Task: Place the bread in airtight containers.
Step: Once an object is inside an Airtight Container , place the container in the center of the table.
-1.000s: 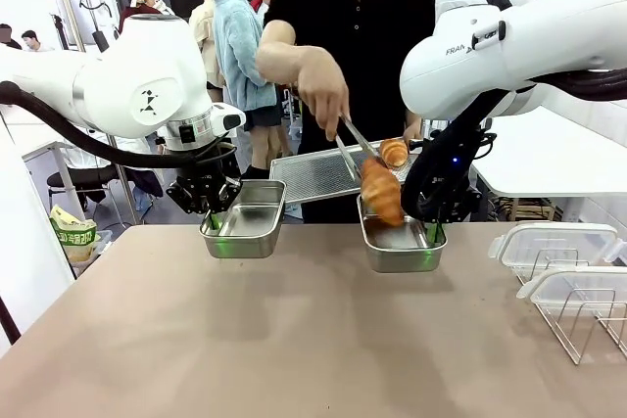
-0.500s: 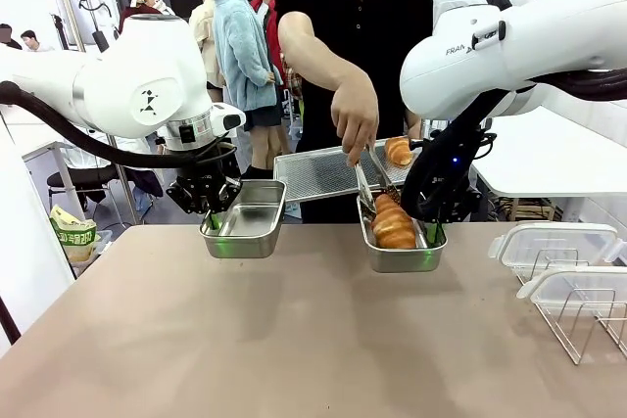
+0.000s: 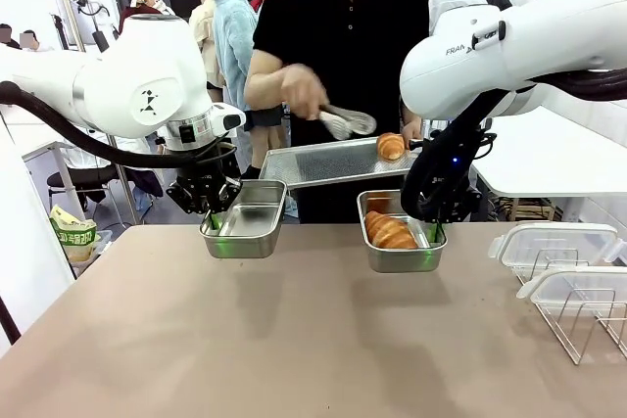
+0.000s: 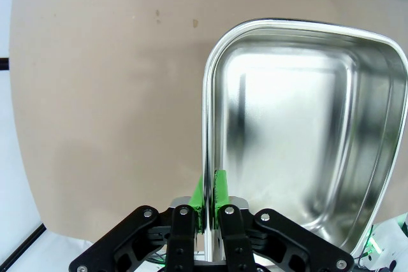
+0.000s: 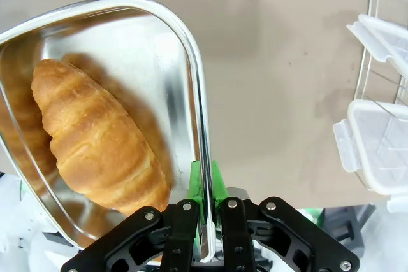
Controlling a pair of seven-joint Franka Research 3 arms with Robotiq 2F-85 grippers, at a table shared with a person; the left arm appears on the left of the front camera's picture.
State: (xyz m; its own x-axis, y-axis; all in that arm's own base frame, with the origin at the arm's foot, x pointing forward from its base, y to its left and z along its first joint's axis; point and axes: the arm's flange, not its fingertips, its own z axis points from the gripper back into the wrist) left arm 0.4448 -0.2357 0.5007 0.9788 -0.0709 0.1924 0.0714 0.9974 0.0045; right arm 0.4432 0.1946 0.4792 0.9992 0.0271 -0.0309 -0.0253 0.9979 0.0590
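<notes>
Along the far edge of the table each arm offers the person a tin. The left claw is clamped on the rim of the empty tin toward the far left corner. The right claw is clamped the same way on the rim of the other tin, right of the middle. Pinching one side wall keeps each open top free for loading from across the table. The tins hang in the air, clear of the table. One croissant lies lengthwise inside the right tin. The second croissant sits on the metal tray that the person holds above the far edge, with tongs in the person's hand beside it, probably about to pick it up for the empty tin. The lids lie by the wire rack at the right edge, within reach for sealing.
</notes>
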